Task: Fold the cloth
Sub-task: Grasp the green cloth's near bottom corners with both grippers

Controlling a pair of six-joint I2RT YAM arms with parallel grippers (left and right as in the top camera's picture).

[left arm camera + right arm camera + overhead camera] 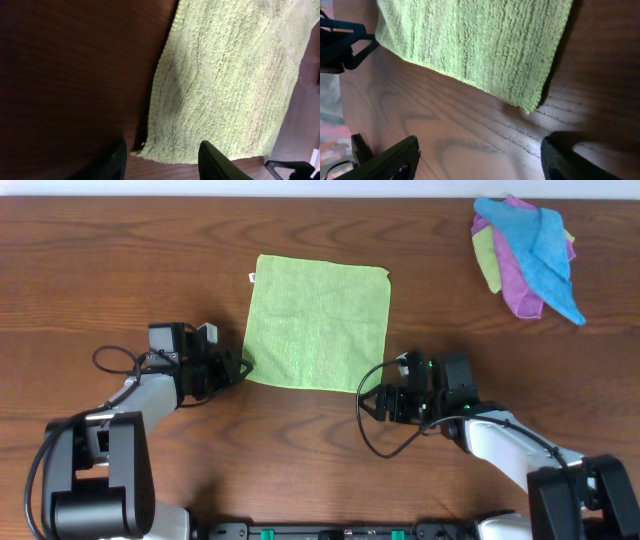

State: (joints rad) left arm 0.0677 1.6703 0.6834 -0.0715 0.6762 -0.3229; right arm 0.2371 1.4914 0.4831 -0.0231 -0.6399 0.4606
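Observation:
The lime-green cloth (pixel 318 324) lies flat and unfolded on the table, with a small white tag (pixel 252 277) at its far left edge. My left gripper (pixel 240 368) is open and low at the cloth's near left corner (pixel 145 147), which sits between its fingers (pixel 162 160). My right gripper (pixel 368 402) is open and empty just short of the cloth's near right corner (pixel 530 107); its fingers (pixel 480 160) are over bare wood. The left fingers also show in the right wrist view (pixel 345 45).
A heap of blue, purple and yellow-green cloths (pixel 530 255) lies at the far right of the wooden table (pixel 120 260). Cables loop beside both wrists.

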